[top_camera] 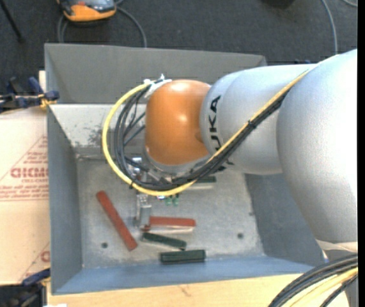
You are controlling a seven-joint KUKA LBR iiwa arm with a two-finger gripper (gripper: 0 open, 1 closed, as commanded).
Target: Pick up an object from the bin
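**Position.** The gripper (142,217) is seen low in the bin (64,190), beneath the orange wrist cover (174,123) and the looped cables (115,152). Whether the claw is spread or pressed together cannot be told.

The gripper is placed at the left end of a short red bar (172,222), which lies flat near the middle of the bin floor. A long red bar (116,220) lies aslant just to the left. A dark green bar (164,240) lies just nearer than the short red one, and a black bar (182,256) lies nearer again, close to the near wall.

**Step in hand.** The short red bar is judged the likeliest object. It would be best gripped across its narrow width, with the descent kept vertical so that the dark green bar is not caught as well. A check that one bar alone is taken is advised before lifting.

**Surface and room.** The floor is flat, bare grey metal, on which a thin bar may slide when nudged. Open floor is noted to the right. Clearance is tight to the left and on the near side.
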